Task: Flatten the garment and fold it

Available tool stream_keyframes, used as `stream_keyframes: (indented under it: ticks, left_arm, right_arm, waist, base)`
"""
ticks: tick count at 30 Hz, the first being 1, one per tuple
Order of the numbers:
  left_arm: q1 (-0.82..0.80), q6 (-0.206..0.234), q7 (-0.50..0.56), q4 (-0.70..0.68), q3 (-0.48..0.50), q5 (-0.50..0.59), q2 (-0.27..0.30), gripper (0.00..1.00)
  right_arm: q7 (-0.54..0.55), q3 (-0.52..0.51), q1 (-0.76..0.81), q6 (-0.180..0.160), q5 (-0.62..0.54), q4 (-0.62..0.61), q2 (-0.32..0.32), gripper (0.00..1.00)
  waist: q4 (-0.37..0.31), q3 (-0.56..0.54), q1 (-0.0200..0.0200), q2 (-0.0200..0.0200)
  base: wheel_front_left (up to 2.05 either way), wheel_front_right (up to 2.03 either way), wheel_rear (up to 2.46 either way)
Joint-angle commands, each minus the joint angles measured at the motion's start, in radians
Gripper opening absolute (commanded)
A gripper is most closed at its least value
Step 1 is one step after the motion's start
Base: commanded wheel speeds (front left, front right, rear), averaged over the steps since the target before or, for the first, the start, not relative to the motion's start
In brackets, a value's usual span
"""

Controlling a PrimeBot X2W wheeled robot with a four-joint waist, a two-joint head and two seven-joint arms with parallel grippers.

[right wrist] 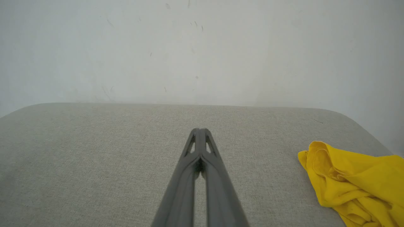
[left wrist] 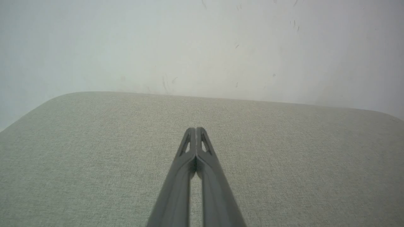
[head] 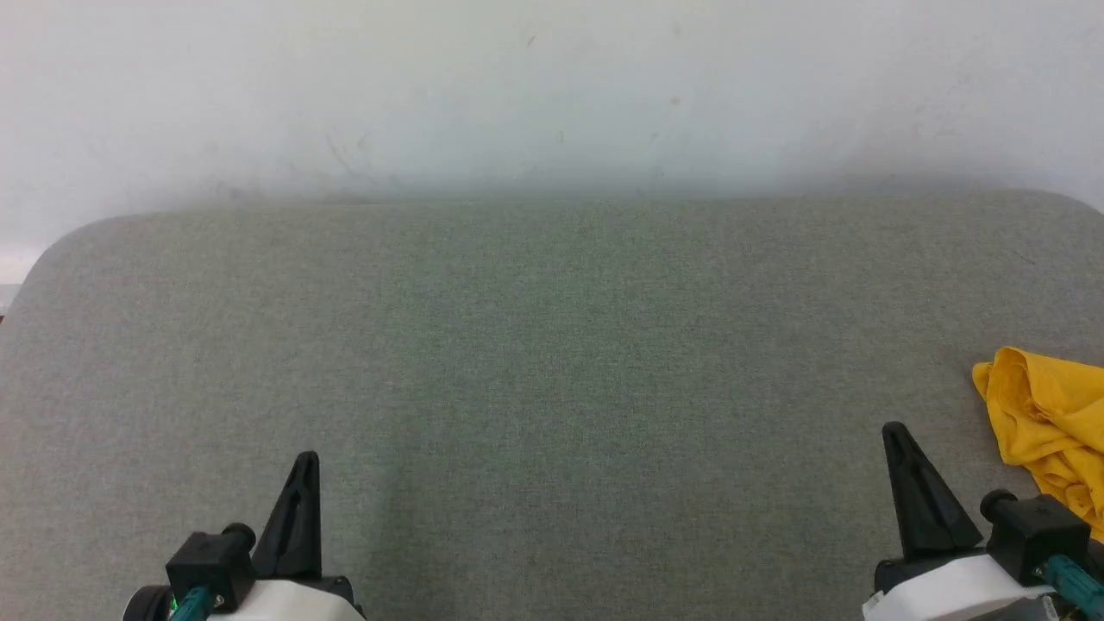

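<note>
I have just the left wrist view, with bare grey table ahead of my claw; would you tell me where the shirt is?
Observer: The shirt lies at the table's right edge, right of the right claw.
Operator: Is that claw holding it?
Observer: No, its fingers are shut on nothing, apart from the shirt.
Operator: Is the shirt flat?
Observer: No, it is bunched in folds, part cut off by the frame.
</note>
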Motion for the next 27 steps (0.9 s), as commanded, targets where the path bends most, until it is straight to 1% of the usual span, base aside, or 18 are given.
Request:
stream_keyframes:
  ticks: [1, 27]
  left_arm:
    - [-0.010, 0.007, 0.004, -0.008, -0.002, 0.012, -0.003, 0.00]
    - [-0.030, 0.022, 0.058, -0.030, -0.007, 0.050, -0.014, 0.00]
  right_arm:
    - [0.005, 0.002, -0.011, 0.000, -0.008, 0.004, 0.000, 0.00]
    - [0.033, 0.008, -0.044, 0.000, -0.032, 0.017, 0.001, 0.00]
  waist:
    - [-0.001, 0.000, 0.0000, 0.0000]
    - [-0.013, -0.007, 0.0000, 0.0000]
  base:
    - [0.00, 0.00, 0.00]
    - [0.00, 0.00, 0.00]
